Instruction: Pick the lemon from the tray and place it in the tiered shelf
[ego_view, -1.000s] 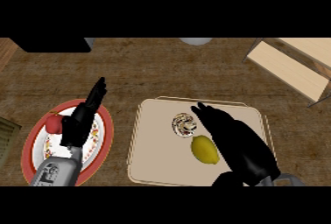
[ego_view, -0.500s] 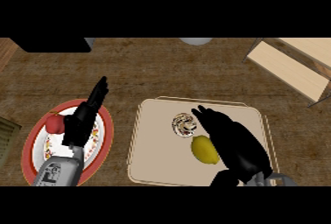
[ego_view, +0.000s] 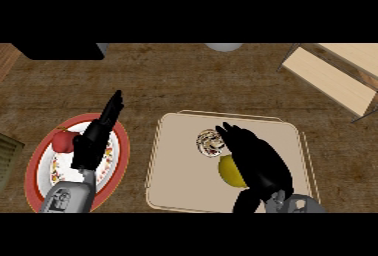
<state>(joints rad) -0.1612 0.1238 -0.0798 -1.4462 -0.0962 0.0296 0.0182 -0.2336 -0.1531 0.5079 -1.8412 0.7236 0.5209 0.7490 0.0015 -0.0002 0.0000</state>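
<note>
On the tray (ego_view: 177, 165), lower right of the frame, lemon (ego_view: 228, 171) half hidden under right hand (ego_view: 258, 157), peeking out at the palm's left edge, fingers nearly straight, pointing up-frame, nothing gripped; left hand (ego_view: 96, 137) straight-fingered over plate (ego_view: 35, 167) at left.

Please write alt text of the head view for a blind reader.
The right hand covers the right side of a yellow lemon on a beige tray. The left hand rests open above a red-rimmed plate; the tiered shelf stands upper right.
</note>
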